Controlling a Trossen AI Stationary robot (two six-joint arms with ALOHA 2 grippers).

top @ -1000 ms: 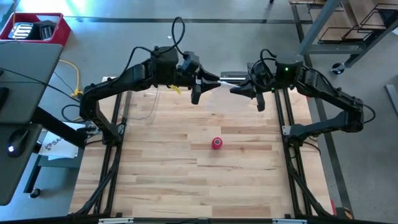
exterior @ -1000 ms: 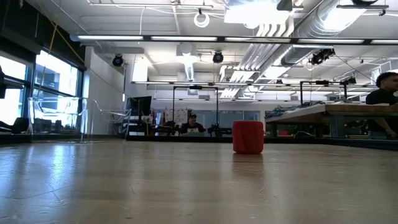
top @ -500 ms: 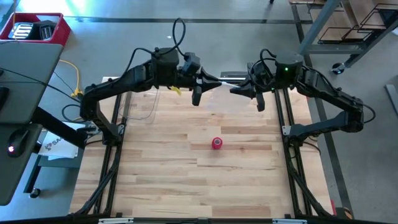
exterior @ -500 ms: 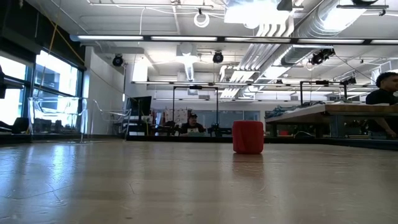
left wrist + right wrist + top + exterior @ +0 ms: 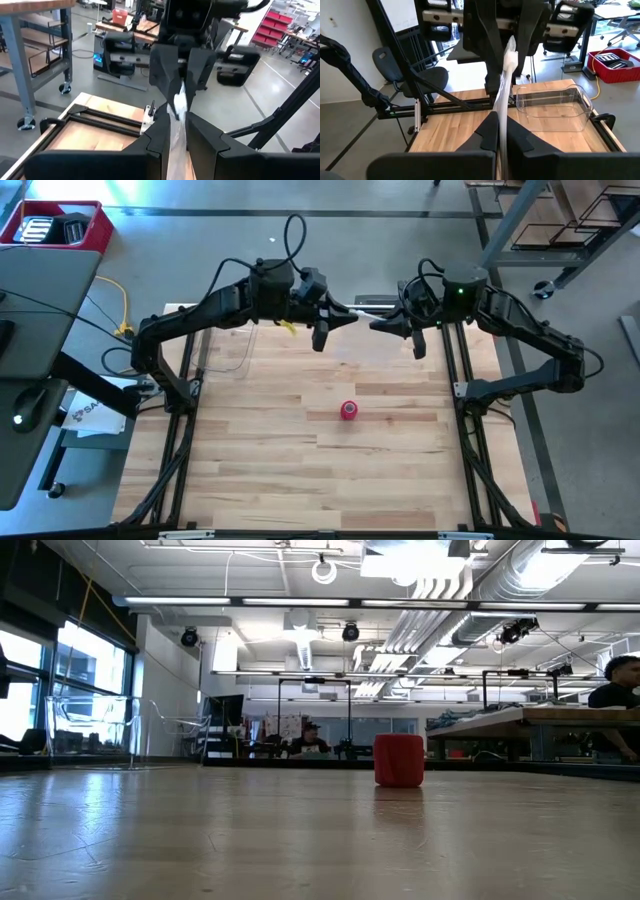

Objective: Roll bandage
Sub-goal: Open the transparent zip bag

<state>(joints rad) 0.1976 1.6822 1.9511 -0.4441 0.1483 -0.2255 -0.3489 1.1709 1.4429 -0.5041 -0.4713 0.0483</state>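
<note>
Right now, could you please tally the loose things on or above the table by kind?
Rolled red bandage: 1
Clear plastic bag, stretched between left gripper and right gripper: 1
Clear plastic tub: 1
Total: 3

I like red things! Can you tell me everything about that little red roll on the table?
The bandage is a small, bright red roll of soft-looking fabric, wound into a stubby cylinder. In the low view it stands upright on its flat end, straight and neat. It sits alone near the middle of the wooden table. Only the table touches it: the left claw and the right claw are both up at the far edge, away from it.
</note>
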